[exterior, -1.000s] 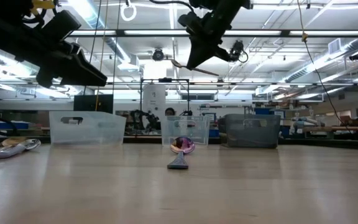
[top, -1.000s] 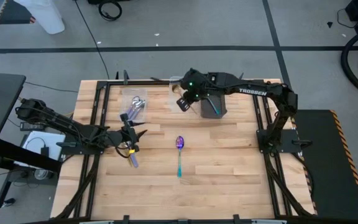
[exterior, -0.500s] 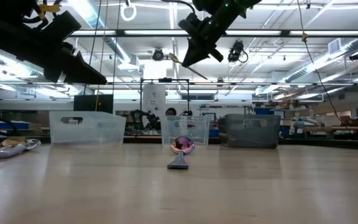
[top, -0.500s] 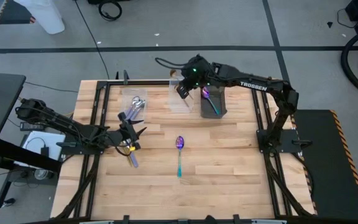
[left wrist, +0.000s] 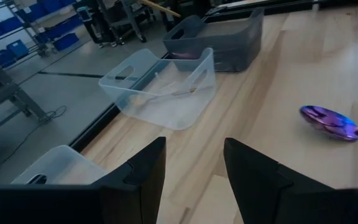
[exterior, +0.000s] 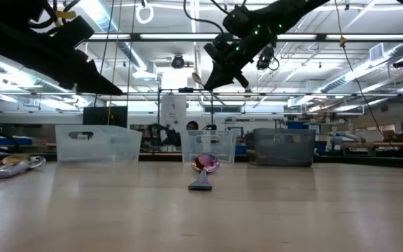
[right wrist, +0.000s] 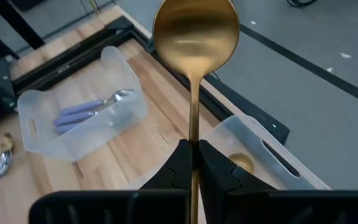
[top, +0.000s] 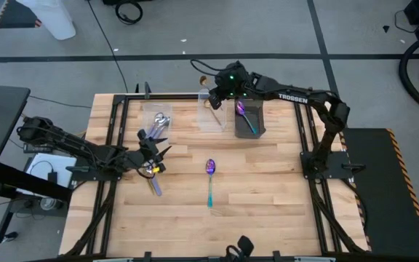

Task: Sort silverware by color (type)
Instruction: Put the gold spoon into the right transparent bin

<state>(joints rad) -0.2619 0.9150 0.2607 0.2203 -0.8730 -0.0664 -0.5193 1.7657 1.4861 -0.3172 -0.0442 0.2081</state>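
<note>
My right gripper (top: 218, 90) hangs above the far end of the middle clear bin (top: 211, 115), shut on a gold spoon (right wrist: 195, 37) whose bowl (exterior: 196, 77) points past the table's far edge. A gold spoon (right wrist: 242, 163) lies in that bin. The left clear bin (top: 158, 120) holds silver spoons (right wrist: 92, 107). A purple-blue spoon (top: 244, 115) lies in the dark bin (top: 251, 129). Another purple-blue spoon with a teal handle (top: 210, 179) lies flat on the table. My left gripper (left wrist: 194, 177) is open and hovers over a silver spoon (top: 156, 186) on the table's left. My right gripper pinches the gold spoon's slim handle (right wrist: 194, 138) between its two fingers, partway down from the bowl. The spoon runs on straight ahead of the fingers. It is lifted clear above the bins, with the bowl (right wrist: 195, 28) at the free end.
The three bins stand in a row near the far edge. A small gold piece (top: 148, 173) lies by the silver spoon under my left gripper. The same silver spoon (exterior: 18, 166) shows at the low view's left. Bare wood lies across the table's near half.
My right gripper has carried the gold spoon toward the table's far edge, from beside the dark bin to above the middle clear bin's far end. It has turned, so the spoon's bowl now points past the far edge. The fingers have stayed shut on the handle.
</note>
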